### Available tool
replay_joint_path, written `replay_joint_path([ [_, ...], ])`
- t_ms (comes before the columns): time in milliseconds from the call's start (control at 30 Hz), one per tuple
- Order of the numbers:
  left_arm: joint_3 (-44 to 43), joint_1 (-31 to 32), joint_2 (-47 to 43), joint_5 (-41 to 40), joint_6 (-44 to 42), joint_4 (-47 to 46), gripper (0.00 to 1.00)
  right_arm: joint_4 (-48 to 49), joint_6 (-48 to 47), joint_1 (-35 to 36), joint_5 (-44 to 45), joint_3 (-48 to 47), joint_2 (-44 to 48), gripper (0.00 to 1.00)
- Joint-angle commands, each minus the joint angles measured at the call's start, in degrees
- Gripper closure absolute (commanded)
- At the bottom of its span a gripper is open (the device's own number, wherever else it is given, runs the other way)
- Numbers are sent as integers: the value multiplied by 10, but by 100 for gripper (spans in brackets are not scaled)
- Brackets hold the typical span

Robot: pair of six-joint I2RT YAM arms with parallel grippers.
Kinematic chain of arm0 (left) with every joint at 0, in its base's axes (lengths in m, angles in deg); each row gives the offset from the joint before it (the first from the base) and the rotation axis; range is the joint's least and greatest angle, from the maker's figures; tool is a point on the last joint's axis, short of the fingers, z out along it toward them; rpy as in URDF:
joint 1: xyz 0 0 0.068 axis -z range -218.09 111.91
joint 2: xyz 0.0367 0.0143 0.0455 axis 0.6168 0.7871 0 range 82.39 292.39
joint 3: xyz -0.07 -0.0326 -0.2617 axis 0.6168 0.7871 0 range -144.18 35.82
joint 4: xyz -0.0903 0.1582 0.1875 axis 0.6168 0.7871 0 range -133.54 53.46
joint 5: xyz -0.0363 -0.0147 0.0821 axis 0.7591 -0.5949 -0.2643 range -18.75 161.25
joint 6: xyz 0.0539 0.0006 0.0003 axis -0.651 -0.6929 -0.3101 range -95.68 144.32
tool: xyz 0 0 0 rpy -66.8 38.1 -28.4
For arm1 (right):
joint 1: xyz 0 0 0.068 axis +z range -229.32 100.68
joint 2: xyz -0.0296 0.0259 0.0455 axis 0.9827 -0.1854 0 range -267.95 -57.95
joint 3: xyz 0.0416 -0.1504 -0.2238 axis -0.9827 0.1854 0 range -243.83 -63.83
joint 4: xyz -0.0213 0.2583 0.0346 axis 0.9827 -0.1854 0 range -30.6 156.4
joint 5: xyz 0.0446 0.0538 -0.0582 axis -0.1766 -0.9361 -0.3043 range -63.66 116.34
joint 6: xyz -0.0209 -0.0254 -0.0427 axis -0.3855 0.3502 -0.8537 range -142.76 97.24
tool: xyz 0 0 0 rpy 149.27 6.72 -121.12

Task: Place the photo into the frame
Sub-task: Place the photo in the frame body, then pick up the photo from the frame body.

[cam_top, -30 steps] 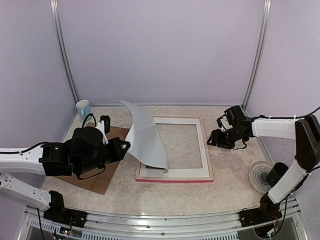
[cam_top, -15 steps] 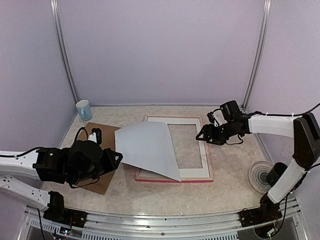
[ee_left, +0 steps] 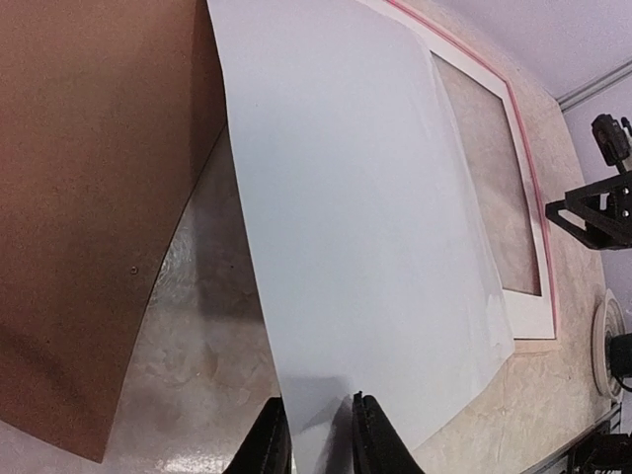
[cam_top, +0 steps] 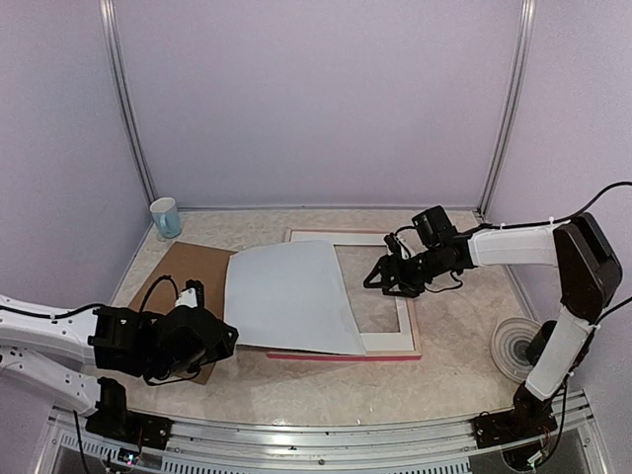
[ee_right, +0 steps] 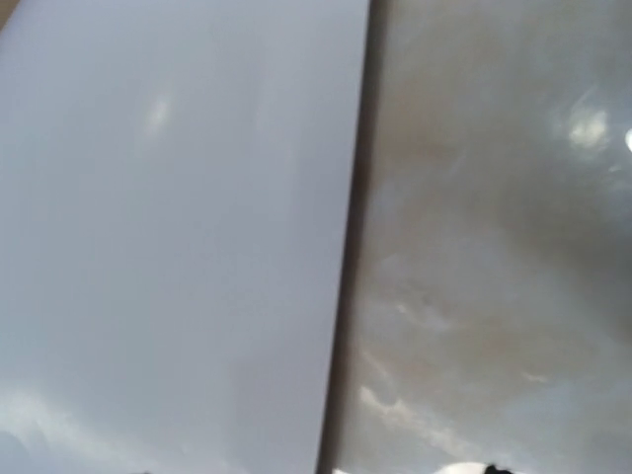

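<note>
The photo [cam_top: 291,296] lies white back up, flat across the left half of the frame [cam_top: 341,355], and its left part is raised above the table beside the frame. The left wrist view shows the photo [ee_left: 365,227] running from the frame's pink rail [ee_left: 528,168] down to my left gripper [ee_left: 318,439]. That gripper's jaws stand slightly apart with the photo's near edge between them. In the overhead view my left gripper [cam_top: 229,339] sits at the photo's near left corner. My right gripper [cam_top: 380,279] hovers open over the frame's opening, just right of the photo's edge [ee_right: 168,227].
A white mat [cam_top: 383,342] lies inside the frame. The brown backing board [cam_top: 183,272] lies left of the photo, partly under my left arm. A blue-and-white cup [cam_top: 165,215] stands at the back left. A round disc [cam_top: 515,348] sits near the right arm's base.
The photo went from standing curled to lying flat over the frame's left side. My left gripper drew back toward the near left and its jaws parted. My right gripper moved left over the frame.
</note>
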Motion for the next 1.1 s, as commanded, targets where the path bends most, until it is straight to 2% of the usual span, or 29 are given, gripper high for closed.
replay_joint_path([
  [0,28,3,10,7,19,-11,75,14,17,17,-12,-16,-23,28],
  [167,53,3,23,16,31,-19,64,16,21,27,-7,-19,-41,28],
  [400,66,4,46,22,35,-23,37,15,21,37,-3,-27,-61,28],
  [567,48,1,50,-16,25,-3,28,12,19,38,-1,-34,-79,28],
  [800,25,-47,81,-35,-45,-26,28,11,21,42,-9,-49,-107,28],
  [1067,34,-104,113,-9,-122,-102,29,14,26,51,-21,-58,-119,29],
])
